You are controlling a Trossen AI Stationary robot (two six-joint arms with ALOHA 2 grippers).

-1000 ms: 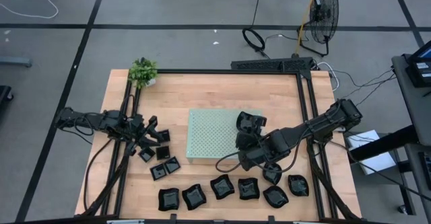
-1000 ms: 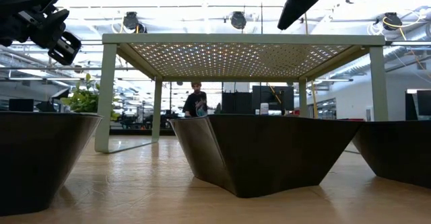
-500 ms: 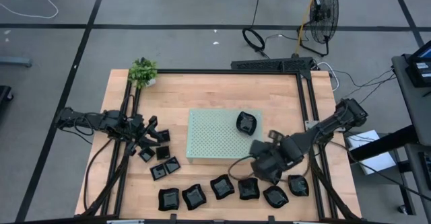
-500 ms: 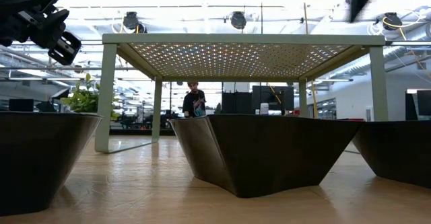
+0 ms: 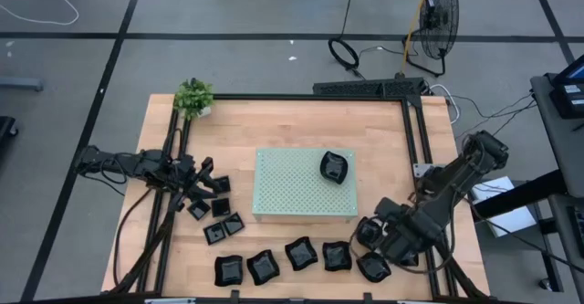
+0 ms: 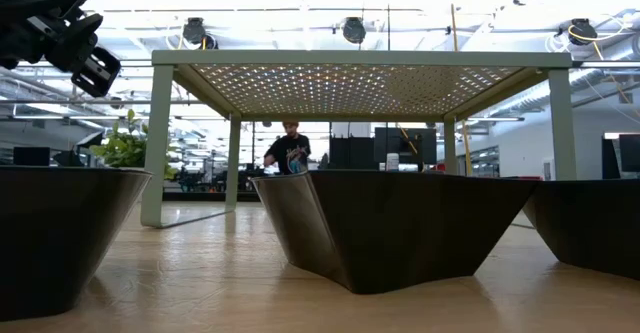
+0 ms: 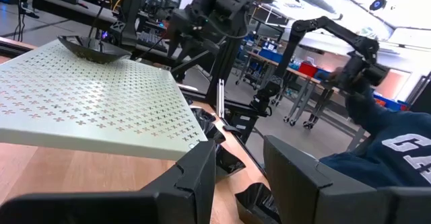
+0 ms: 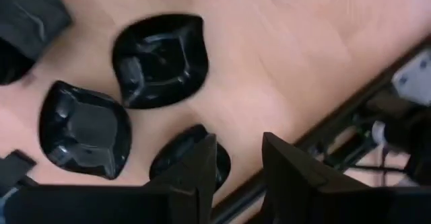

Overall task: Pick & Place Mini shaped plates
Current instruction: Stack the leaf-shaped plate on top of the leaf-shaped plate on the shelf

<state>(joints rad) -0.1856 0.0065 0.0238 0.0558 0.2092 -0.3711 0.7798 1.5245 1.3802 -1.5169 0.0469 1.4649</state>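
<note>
One glossy black mini plate point(image 5: 335, 167) rests on the pale green perforated board point(image 5: 292, 190), near its far right corner; it also shows in the left wrist view point(image 7: 91, 48). A row of black plates point(image 5: 301, 253) lies along the table's near edge. Small square plates point(image 5: 219, 208) lie left of the board. My right gripper point(image 5: 370, 235) is open and empty above the right end of the row, over the plates point(image 8: 159, 59) seen in its wrist view. My left gripper point(image 5: 205, 172) is open and empty by the small squares, above the table point(image 6: 90, 73).
The board stands on legs point(image 6: 155, 143) above the table. A potted plant point(image 5: 193, 96) stands at the far left corner. Black frame rails point(image 5: 415, 149) run along the table's sides. People show in the room beyond point(image 6: 290, 153), a sleeve close by point(image 7: 377, 143).
My right gripper has gone from the plate on the board toward the table's near right corner, ending over the right end of the plate row. The plate stays on the board where it was.
</note>
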